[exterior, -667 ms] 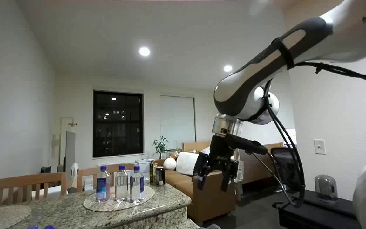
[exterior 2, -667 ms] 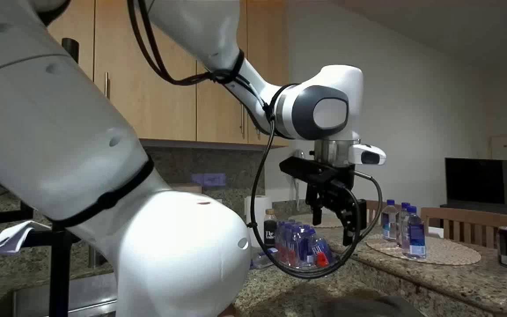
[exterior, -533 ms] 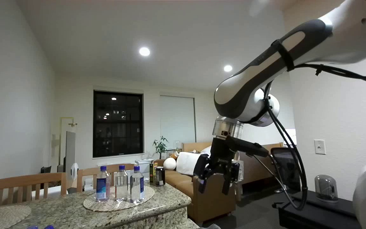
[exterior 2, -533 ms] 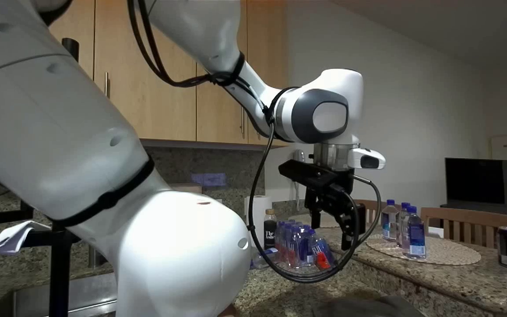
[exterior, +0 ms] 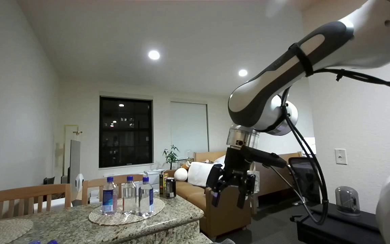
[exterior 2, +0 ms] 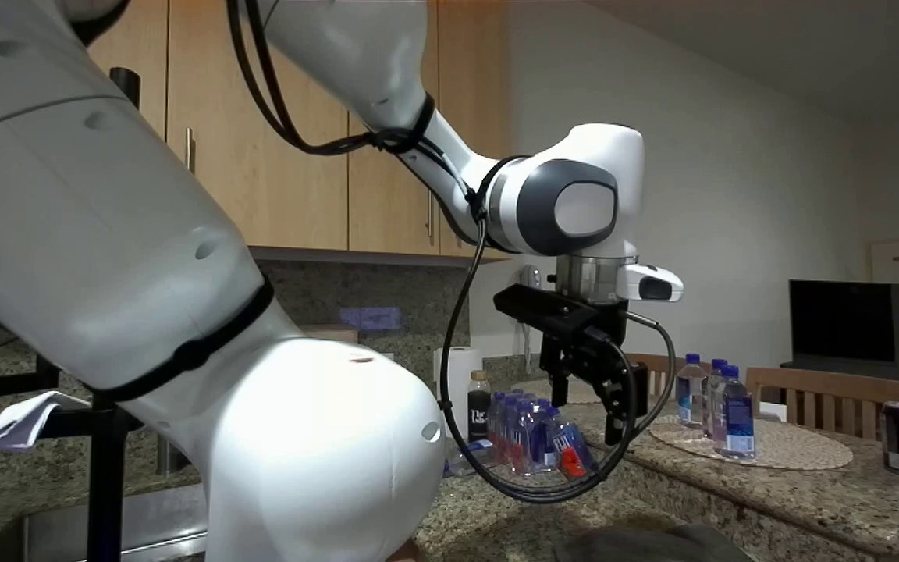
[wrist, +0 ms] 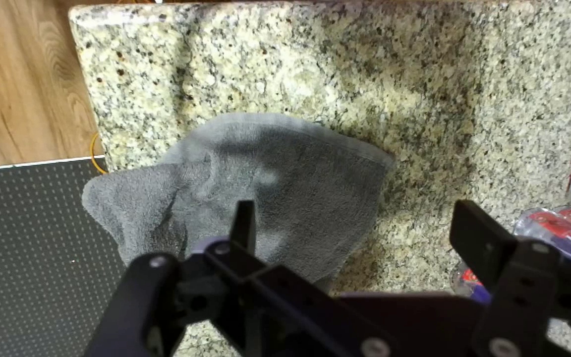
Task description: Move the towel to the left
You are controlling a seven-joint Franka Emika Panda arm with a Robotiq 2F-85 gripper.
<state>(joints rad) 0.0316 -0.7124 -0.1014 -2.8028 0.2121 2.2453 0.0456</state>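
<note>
where counter ends, rumpled grey towel overhangs.

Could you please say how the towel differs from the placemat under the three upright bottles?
The towel is grey, the placemat beige. The towel lies rumpled; the placemat lies flat and round. The towel is on the lower counter, the placemat on the raised counter. Both lie on speckled counters.

Two recessed ceiling lights glare in an exterior view; wrist view: shadows across towel and granite countertop.
</note>
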